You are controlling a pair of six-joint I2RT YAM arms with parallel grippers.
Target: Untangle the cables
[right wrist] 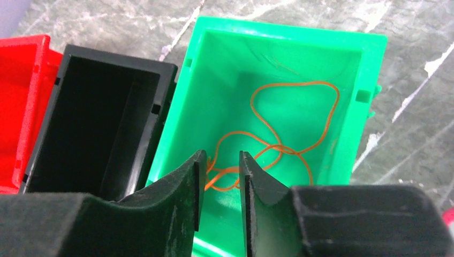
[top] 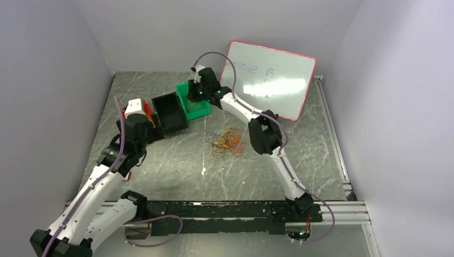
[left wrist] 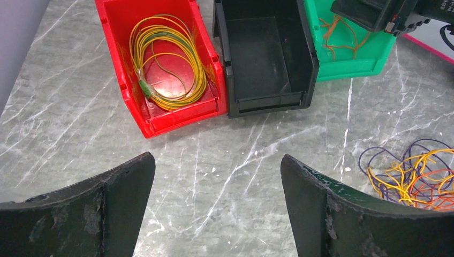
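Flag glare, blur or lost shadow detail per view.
Top external: glare patch on the pink-rimmed whiteboard. Left wrist: sharp, bright reflection on the red plastic bin floor. Right wrist: black plastic bin interior lost in shadow; right tool slightly soft.

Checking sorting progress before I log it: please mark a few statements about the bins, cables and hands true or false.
1. The red bin holds a coil of yellow cable. True.
2. The black bin holds purple cable. False: no cable shows inside it.
3. The right hand hangs over the green bin, which has orange cable in it. True.
4. The left hand is shut on a cable. False: its jaws stand wide apart with nothing between them.
5. Every cable is in a bin. False: a tangle of orange, yellow and dark strands lies on the table.
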